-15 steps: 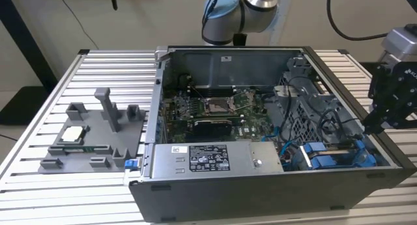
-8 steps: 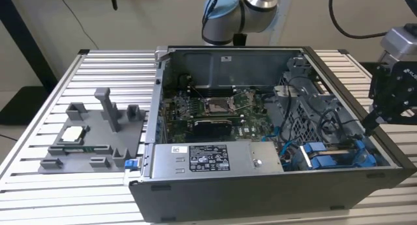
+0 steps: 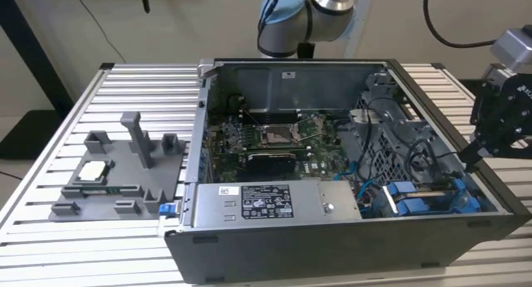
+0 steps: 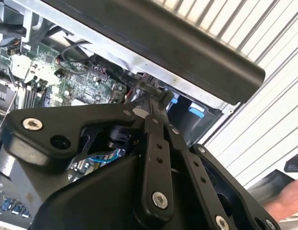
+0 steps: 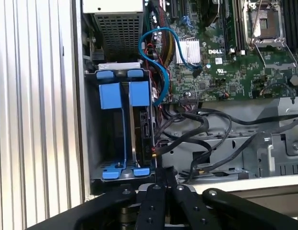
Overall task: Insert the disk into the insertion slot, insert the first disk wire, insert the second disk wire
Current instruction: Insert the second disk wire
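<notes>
**Seemingly seated: disk in its bay, fingers closed at the cable end**

Seemingly the disk (image 5: 140,95) is already housed in the insertion slot (image 5: 93,143). This is the bay of the dark drive cage, in the corner of the computer case (image 3: 332,249) nearest the counter's (image 3: 50,237) edge at the exterior view's right. The gripper (image 5: 161,171) is held just off the cage's end, over the case wall. The fingers (image 4: 156,139) are drawn together to a narrow point. Whether a wire end is pinched between them cannot be told.

Risks noted, as judgement only:
- Black cables (image 5: 201,129) are looped thickly just beside the disk's connector edge. A loop could be snagged by the closed tips and dragged, and a plug already mated could be pulled askew.
- A plug offered at a slant could be jammed against the connector or bent, since the gap between cage and cables is tight.
- A blue cable (image 5: 160,62) is draped near the cage mouth and could be caught the same way.
- The case wall lies close under the gripper's body, so it could be struck if the approach is made too low.

Look of the disk: it is seen edge-on, as a dark strip between bright blue carrier rails. Broad blue tabs are seen at one end and small blue clips at the other. Its label and silver face are hidden. A second blue carrier (image 5: 110,96) is set just beside it in the same cage.
</notes>
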`<state>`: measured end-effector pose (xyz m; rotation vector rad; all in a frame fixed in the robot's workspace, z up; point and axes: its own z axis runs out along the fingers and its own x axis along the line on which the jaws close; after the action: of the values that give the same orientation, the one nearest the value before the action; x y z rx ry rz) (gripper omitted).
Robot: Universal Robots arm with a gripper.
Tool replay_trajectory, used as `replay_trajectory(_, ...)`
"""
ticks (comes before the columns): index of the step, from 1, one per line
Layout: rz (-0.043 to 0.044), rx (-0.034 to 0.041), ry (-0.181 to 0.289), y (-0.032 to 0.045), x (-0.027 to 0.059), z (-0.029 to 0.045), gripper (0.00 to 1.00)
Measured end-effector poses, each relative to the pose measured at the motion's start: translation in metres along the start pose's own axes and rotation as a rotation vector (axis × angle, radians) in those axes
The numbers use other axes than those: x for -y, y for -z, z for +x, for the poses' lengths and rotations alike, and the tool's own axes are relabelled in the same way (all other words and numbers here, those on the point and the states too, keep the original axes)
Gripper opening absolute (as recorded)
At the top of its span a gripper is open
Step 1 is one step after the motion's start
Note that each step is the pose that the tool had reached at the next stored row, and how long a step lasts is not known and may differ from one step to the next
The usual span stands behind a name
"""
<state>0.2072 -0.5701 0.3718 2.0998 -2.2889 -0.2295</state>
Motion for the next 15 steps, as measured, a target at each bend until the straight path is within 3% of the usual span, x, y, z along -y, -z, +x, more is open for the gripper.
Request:
replay_trajectory(2,-0.0097,-0.0003,-0.005,0.0005,0.0010,0.0022,0.11)
replay_trajectory(6,-0.0176,-0.0007,-0.009,0.0013,0.0042,0.0078,0.12)
replay_trajectory(9,-0.0182,0.0002,-0.013,-0.0016,0.0061,0.0117,0.18)
replay_trajectory(10,-0.0180,0.0003,-0.016,-0.0032,0.0068,0.0121,0.25)
replay_trajectory(12,-0.0176,0.0013,-0.021,-0.0064,0.0084,0.0124,0.25)
replay_trajectory(13,-0.0179,0.0061,-0.022,-0.0072,0.0088,0.0126,0.25)
replay_trajectory(15,-0.0201,0.0296,-0.021,-0.0079,0.0094,0.0125,0.25)
